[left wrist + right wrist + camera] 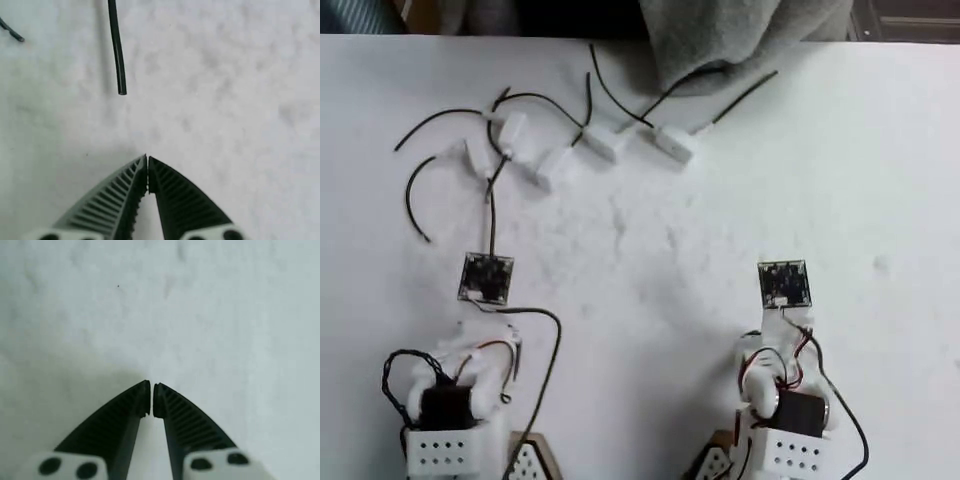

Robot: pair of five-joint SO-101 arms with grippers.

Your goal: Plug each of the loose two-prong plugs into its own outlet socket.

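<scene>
Resting closed on nothing, the left gripper (147,161) and right gripper (151,389) face plugs (608,141) well ahead, whose tangled leads (115,45) may snag a reaching arm.

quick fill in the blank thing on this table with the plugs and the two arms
1. The left tool and the right tool are both ____ and hold nothing.
2. The wires on the white plugs are ____ in colour.
3. A ____ cloth drapes over the far edge of the table.

Missing words: shut; black; grey.
</scene>
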